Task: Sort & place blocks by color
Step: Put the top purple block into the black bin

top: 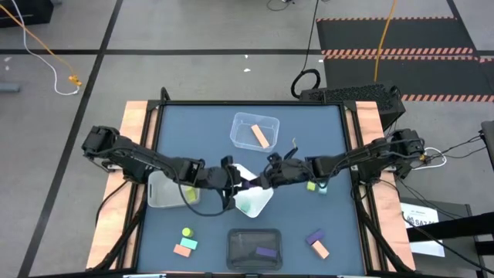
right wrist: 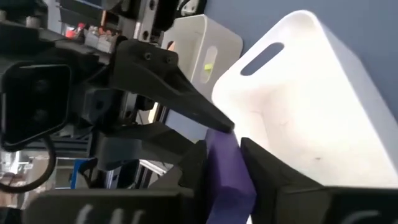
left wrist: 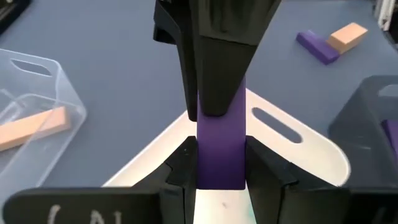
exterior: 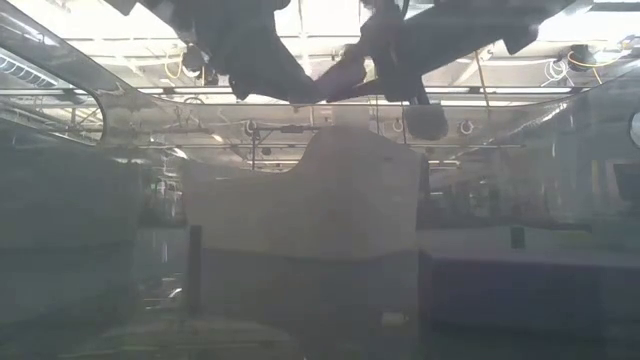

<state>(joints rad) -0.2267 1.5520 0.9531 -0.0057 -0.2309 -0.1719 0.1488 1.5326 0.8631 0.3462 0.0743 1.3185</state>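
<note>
A purple bar (left wrist: 222, 143) is held between both grippers above the white bin (top: 255, 202) at the table's middle. My left gripper (top: 234, 179) comes from the left and my right gripper (top: 272, 173) from the right; they meet tip to tip, each shut on the bar. The bar also shows in the right wrist view (right wrist: 227, 168). A salmon-orange bar (top: 260, 137) lies in the clear bin (top: 241, 123) at the far side. A yellow-green block (top: 190, 193) lies in the left bin (top: 158, 193). A purple block (top: 266, 252) lies in the dark bin (top: 235, 249). My left gripper pinches the purple bar's near end (left wrist: 222, 177) between its two fingers (left wrist: 180, 171), one on each long side. The bar runs forward along the fingers, clear of the white bin. My right gripper pinches the bar's other end (right wrist: 225, 155) between its two fingers (right wrist: 270, 165). It comes about level from the table's right. The bar is clear of the bin below.
Loose blocks lie near the front edge: yellow-green (top: 187, 231), mint (top: 189, 243) and salmon (top: 182, 250) at the left, purple (top: 314, 237) and salmon (top: 321, 249) at the right. A yellow-green (top: 312, 185) and a mint block (top: 322, 188) lie under my right arm.
</note>
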